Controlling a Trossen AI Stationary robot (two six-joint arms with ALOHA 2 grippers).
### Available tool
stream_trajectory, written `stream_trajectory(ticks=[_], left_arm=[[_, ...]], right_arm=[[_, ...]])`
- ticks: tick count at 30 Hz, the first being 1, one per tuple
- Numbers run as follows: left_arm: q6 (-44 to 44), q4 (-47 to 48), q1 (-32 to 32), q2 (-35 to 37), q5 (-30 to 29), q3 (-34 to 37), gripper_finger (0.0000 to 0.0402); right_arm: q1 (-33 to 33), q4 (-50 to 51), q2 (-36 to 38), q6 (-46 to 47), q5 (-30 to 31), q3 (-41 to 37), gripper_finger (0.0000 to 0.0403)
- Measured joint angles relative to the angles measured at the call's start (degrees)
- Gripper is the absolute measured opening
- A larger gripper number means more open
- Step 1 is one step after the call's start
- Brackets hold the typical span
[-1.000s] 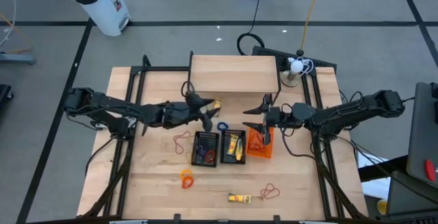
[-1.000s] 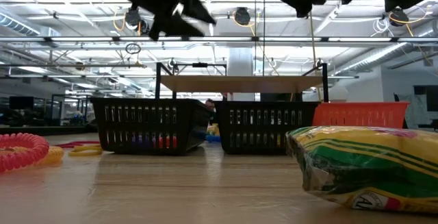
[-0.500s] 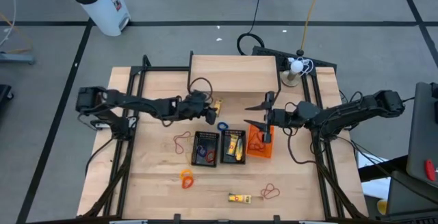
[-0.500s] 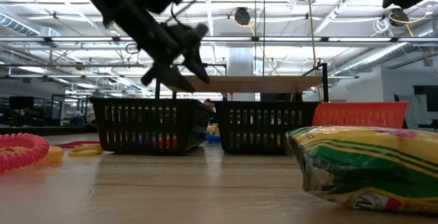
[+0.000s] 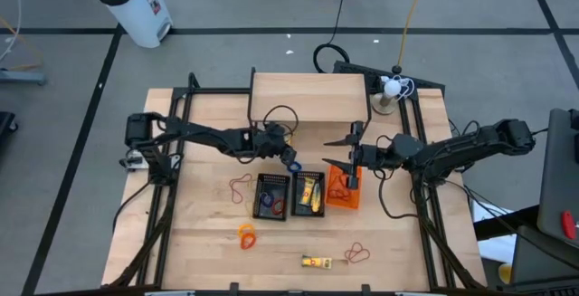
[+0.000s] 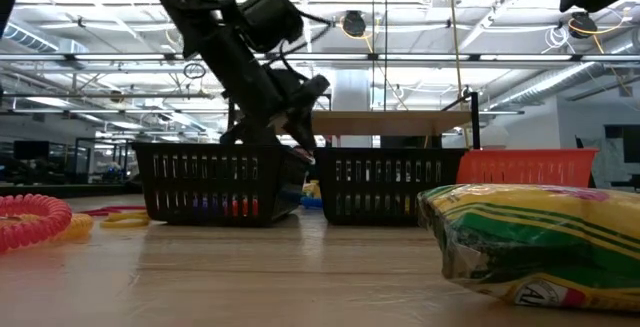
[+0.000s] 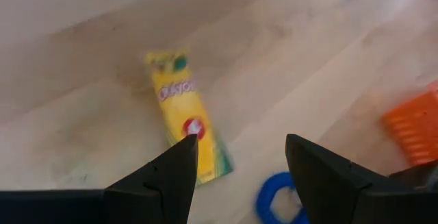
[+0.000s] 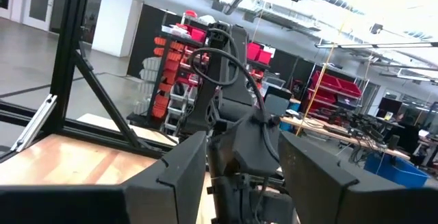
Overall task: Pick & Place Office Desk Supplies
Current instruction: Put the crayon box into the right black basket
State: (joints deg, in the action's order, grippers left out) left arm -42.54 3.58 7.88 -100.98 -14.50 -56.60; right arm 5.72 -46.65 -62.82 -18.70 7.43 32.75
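Left gripper (image 7: 236, 159), released and empty, hovers over the yellow crayon pack (image 7: 186, 114); its long axis runs directly ahead. Right gripper (image 5: 348, 154), also released, waits farther away.

Both our arms reach inward over the table's middle.
Our left gripper (image 5: 288, 154) hangs low, fingers parted; our right gripper (image 5: 346, 151) waits opposite, fingers apart.

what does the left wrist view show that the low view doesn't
Only the left wrist view shows the yellow crayon pack lying flat on the wood beside the blue coil, with the left gripper open above them. Only the low view shows the two black baskets side by side and another crayon pack up close. Both show the orange basket.
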Motion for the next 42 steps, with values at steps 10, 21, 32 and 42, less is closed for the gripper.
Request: stream_trajectory(ticks=[10, 21, 32, 42], left_arm=[[0.0, 9.7, -0.2, -4.7, -0.4, -5.9, 0.0223], [-1.8, 12.9, -0.1, -4.7, -1.0, -6.0, 0.0223], [-2.5, 12.9, -0.1, -4.7, -1.0, -6.0, 0.0223], [-3.3, 10.2, -1.4, -5.6, -2.3, -6.0, 0.0223]], right_arm=[[0.0, 2.3, 0.1, 1.7, 0.0, 0.0, 0.0169], [0.0, 3.1, 0.1, 3.2, 0.0, 0.0, 0.0169], [0.0, 3.2, 0.0, 3.1, 0.0, 0.0, 0.0171], [0.0, 3.2, 0.0, 3.0, 0.0, 0.0, 0.0171]])
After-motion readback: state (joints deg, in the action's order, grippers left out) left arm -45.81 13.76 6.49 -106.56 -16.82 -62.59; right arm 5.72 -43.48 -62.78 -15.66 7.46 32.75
